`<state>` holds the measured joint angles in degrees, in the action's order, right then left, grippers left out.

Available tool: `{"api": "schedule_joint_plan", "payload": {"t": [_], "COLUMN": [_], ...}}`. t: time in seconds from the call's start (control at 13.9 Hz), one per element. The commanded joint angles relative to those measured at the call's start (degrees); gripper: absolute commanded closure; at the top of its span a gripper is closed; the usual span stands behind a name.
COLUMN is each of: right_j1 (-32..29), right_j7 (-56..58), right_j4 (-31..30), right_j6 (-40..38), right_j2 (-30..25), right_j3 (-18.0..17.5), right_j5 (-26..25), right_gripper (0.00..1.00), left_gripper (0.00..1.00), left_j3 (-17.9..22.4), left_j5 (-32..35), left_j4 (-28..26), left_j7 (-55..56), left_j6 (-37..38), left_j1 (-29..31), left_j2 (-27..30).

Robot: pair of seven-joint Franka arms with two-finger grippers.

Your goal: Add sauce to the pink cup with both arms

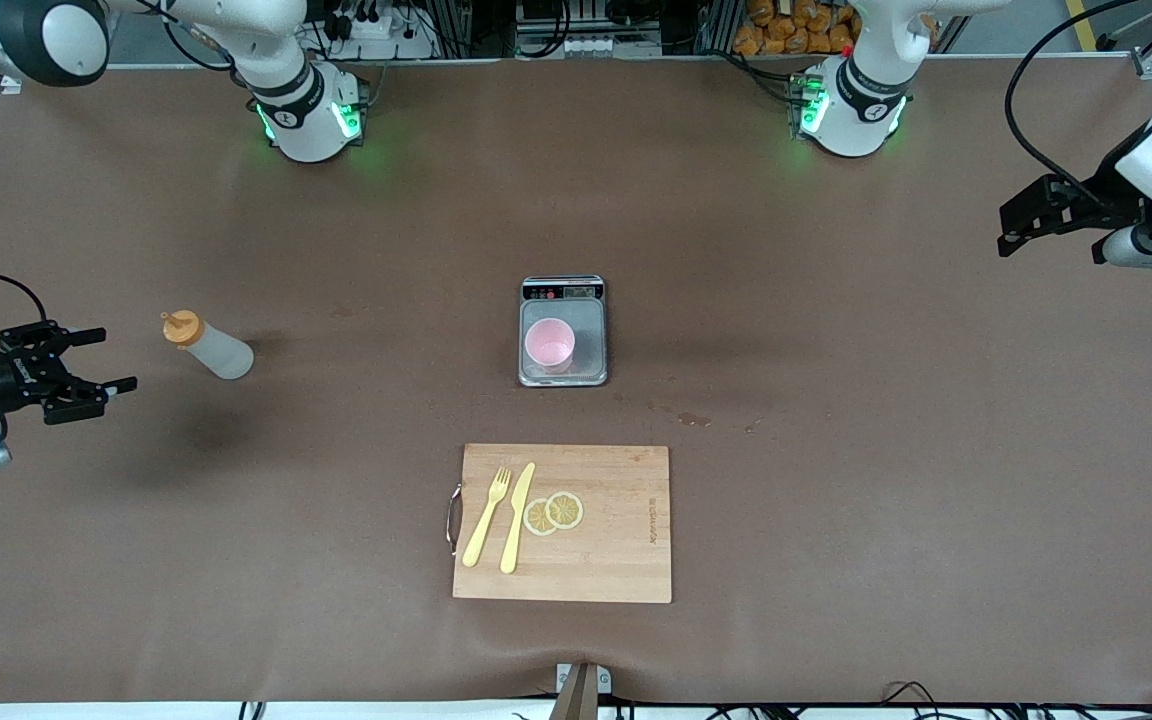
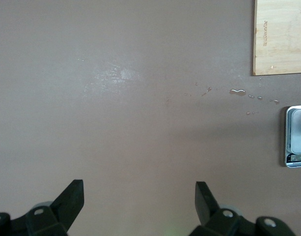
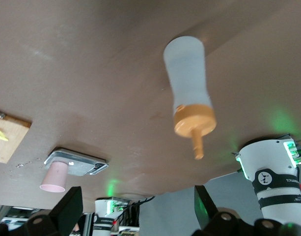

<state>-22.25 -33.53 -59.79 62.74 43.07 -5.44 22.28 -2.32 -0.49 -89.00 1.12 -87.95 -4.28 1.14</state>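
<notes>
The right gripper (image 1: pixel 111 360) hangs over the table's edge at the right arm's end, turned sideways with its fingers spread wide and nothing between them. Its open mouth faces the sauce bottle (image 1: pixel 208 344), which stands just beside it on the table (image 1: pixel 836 420), orange cap and nozzle on top. In the right wrist view the bottle (image 3: pixel 188 88) sits right of midway between the two fingertips and well ahead of them.

The left gripper (image 1: pixel 1021 222) hangs over the table's edge at the left arm's end, also spread wide and holding nothing; its wrist view shows only bare table between its fingers (image 2: pixel 71 196), with some droplets (image 2: pixel 237 91) near a corner of the scale.

The pink cup (image 1: pixel 549 345) stands upright on the scale (image 1: pixel 563 330) at the middle of the table, well apart from both grippers. Whether any sauce is in it I cannot tell. Nearer the front camera lies a cutting board (image 1: pixel 616 560) with a fork (image 1: pixel 487 517), a knife (image 1: pixel 517 517) and lemon slices (image 1: pixel 553 512).

The scene fits either a reach toward the bottle or a retreat after setting it down. If a grasp is meant, I judge it should take the bottle's clear body below the cap, centred between the fingers, and close gently, since a soft squeeze bottle would likely spurt or tip.
</notes>
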Motion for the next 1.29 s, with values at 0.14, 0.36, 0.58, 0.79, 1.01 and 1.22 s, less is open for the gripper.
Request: {"api": "schedule_joint_plan", "payload": {"t": [0.14, 0.36, 0.58, 0.79, 1.01, 1.22], "right_j1": [5.71, 9.31, 15.02, 21.44, 21.98, 21.37], "right_j7": [-0.92, -1.62, -4.17, -6.02, -5.15, 1.67], "right_j4": [-0.5, -0.59, -0.76, -0.85, -1.46, -7.06], "right_j6": [-0.51, -0.51, -0.16, 0.19, 2.12, 4.84], "right_j2": [-7.9, -9.92, -13.17, -15.38, -18.71, -24.5], "right_j3": [-0.01, 0.17, 0.26, 0.43, 0.43, 0.51], "right_j5": [-0.75, -1.27, -5.82, -9.89, -10.32, -13.93], "right_gripper": [0.0, 0.0, 0.0, 0.0, 0.0, 0.0], "left_gripper": [0.0, 0.0, 0.0, 0.0, 0.0, 0.0], "left_j3": [-0.22, -0.22, -0.22, -0.22, -0.31, -0.31], "left_j5": [0.93, 0.84, 0.84, 0.84, 0.67, 0.84], "left_j4": [1.19, 1.19, 1.19, 1.19, 1.19, 1.19], "left_j7": [-0.85, -0.85, -0.85, -0.77, -0.68, -0.59], "left_j6": [0.68, 0.68, 0.68, 0.68, 0.59, 0.59], "left_j1": [0.33, 0.33, 0.42, 0.42, 0.24, 0.24], "left_j2": [-0.44, -0.44, -0.44, -0.44, -0.44, -0.44]}}
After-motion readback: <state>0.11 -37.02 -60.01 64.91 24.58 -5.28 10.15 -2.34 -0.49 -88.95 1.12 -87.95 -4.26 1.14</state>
